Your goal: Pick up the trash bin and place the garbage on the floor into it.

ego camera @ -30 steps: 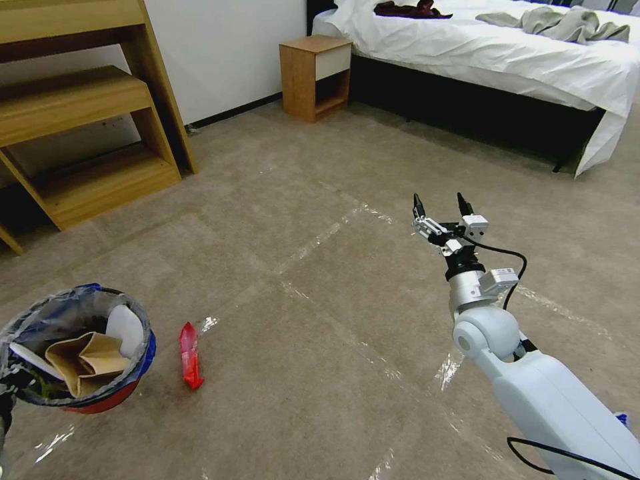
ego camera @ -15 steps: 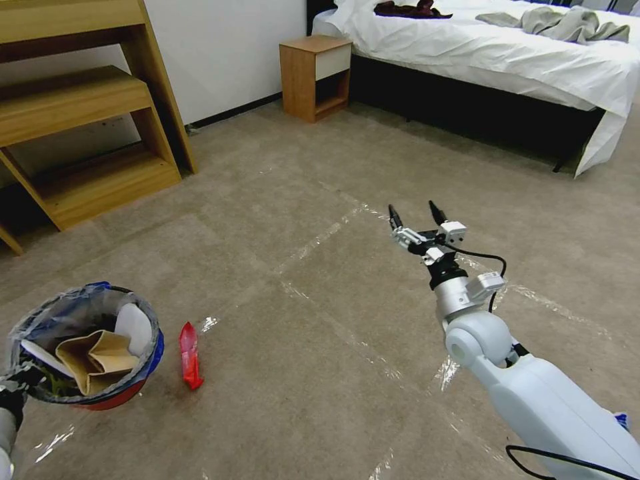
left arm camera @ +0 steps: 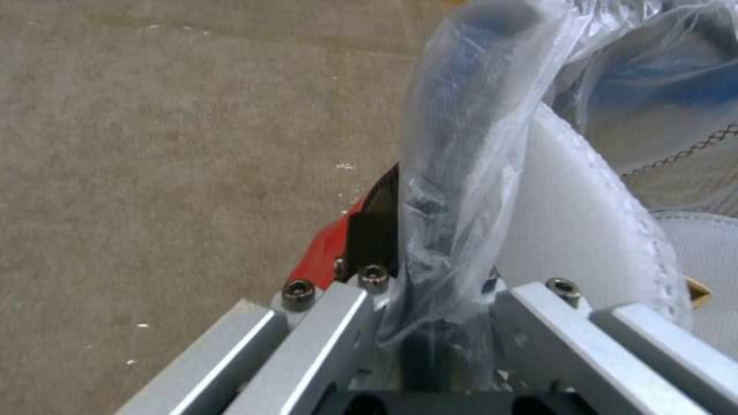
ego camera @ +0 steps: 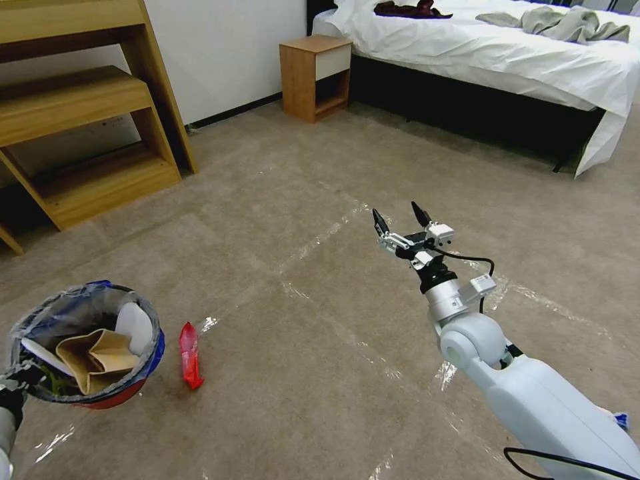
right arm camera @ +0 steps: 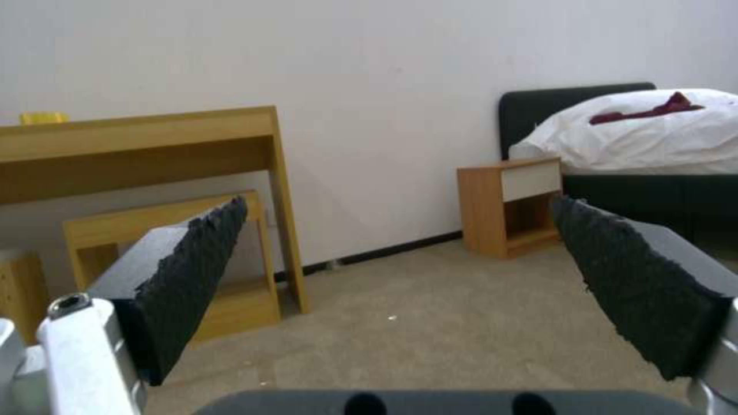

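Left gripper [left arm camera: 430,300] clamped on trash bin [ego camera: 87,343] rim, right gripper [ego camera: 400,223] apart above bare floor [ego camera: 300,200].

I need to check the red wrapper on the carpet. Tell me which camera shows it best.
The head view: the red wrapper lies whole on the floor, just beside the trash bin held by the left gripper. The left wrist view has the bin's rim and carpet; the right wrist view looks between the open right gripper toward furniture.
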### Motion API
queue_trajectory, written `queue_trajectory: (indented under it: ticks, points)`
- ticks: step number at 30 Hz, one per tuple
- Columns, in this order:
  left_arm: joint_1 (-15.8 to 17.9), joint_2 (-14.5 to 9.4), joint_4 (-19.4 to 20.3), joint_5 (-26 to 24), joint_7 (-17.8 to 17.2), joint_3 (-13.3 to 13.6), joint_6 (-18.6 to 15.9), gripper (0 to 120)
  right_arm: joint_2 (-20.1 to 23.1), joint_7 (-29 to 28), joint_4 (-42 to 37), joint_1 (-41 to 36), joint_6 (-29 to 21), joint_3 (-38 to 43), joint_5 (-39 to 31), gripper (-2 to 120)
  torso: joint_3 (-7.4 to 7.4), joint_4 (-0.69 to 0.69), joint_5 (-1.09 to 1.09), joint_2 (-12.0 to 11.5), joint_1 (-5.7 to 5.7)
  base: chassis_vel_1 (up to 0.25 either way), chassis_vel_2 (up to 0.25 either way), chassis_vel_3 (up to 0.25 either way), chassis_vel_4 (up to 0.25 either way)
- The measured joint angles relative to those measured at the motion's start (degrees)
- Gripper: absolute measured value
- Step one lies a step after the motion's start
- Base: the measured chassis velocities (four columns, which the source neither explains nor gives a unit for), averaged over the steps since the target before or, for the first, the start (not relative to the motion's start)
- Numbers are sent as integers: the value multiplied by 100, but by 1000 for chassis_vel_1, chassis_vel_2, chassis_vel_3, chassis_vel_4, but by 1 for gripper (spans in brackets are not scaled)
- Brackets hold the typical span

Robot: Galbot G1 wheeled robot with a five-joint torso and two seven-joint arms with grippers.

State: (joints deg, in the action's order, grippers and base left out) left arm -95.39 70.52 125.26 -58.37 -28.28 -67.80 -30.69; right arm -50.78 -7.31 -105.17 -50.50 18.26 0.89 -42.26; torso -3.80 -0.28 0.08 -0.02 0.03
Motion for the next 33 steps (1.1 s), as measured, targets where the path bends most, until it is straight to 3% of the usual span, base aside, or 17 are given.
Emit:
queue_trajectory:
  ticks: [23, 33]
  points:
    - [-111, -40, 56, -69, -14, -80, -11, 1, -9, 27, 11, 81, 46, -64, -6, 100, 0, 0, 0, 0, 0, 0, 0, 0, 0]
    - [-97, -35, 79, -71, -29, -39, -30, 1, 32, 357, 84, 211, 283, -379, -158, 100, 0, -1, 0, 0, 0, 0, 0, 0, 0]
